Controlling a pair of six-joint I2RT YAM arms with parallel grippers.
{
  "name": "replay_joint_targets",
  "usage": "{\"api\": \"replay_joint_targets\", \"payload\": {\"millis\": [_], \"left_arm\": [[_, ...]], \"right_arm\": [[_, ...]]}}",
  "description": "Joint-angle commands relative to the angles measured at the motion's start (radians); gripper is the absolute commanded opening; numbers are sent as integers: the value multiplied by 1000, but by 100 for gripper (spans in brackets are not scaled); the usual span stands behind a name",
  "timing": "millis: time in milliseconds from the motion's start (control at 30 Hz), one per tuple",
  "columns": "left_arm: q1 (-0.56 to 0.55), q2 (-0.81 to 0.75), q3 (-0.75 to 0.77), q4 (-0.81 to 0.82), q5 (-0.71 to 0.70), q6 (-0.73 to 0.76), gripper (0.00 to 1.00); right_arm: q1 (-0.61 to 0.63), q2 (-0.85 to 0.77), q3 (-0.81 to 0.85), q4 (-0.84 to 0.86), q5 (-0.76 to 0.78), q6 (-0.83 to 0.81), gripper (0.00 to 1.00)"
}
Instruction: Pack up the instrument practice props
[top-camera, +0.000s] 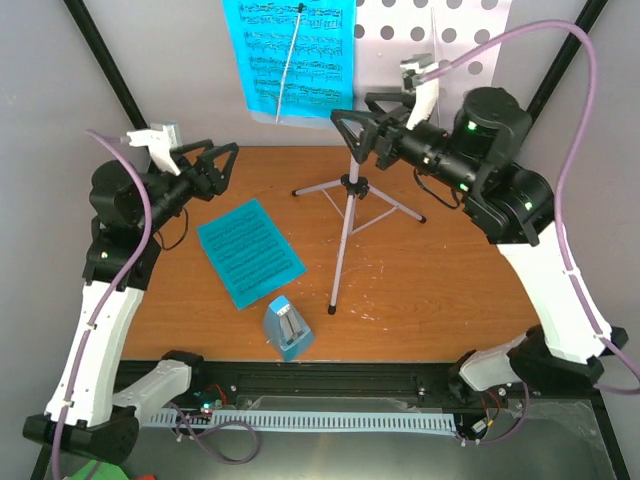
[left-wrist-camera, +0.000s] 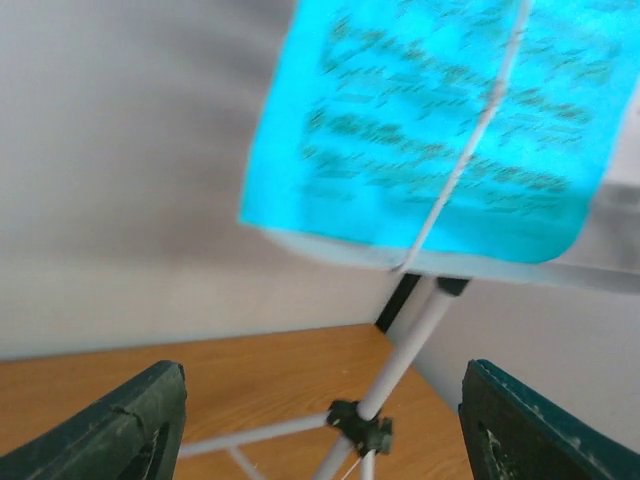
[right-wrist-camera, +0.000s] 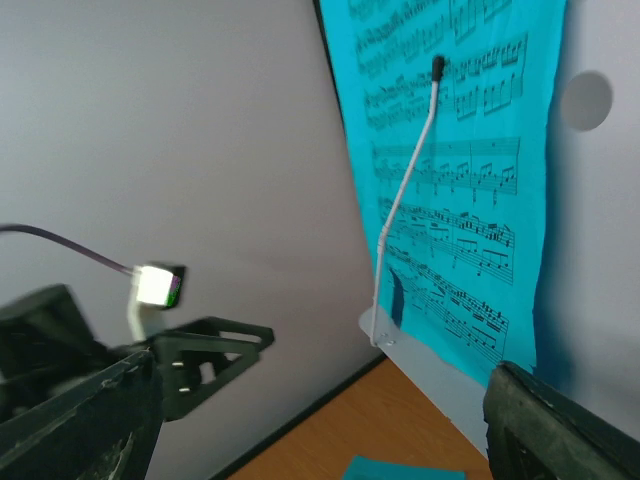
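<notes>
**Facing the page on the music stand**

Both tools hang released and empty. The right gripper (top-camera: 346, 135) sits just below the upright sheet-music page (top-camera: 320, 60), nearer than the left gripper (top-camera: 228, 166), which points at it from the left. The page stands tall on the grey music stand (top-camera: 345, 230), and a wire page holder (top-camera: 287, 85) crosses it, likely blocking a straight pull. A second sheet (top-camera: 250, 252) and the metronome (top-camera: 288, 328) lie on the table (top-camera: 450, 300).

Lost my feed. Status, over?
Left gripper, right gripper open, empty. One sheet on stand, second sheet flat on table, metronome beside. Wire page holder across the upright sheet, likely blocking a straight pull.
</notes>
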Motion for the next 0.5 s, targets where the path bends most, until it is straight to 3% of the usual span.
{"api": "replay_joint_targets", "payload": {"millis": [0,233,467], "left_arm": [[-95,84,163,-37,-20,57,74],[-146,297,470,-50,180,36,76],[-153,485,717,-91,280,21,69]], "right_arm": [[52,81,127,-132,236,-63,85],[59,183,274,-183,333,-67,83],[58,238,322,-151,358,-67,70]]}}
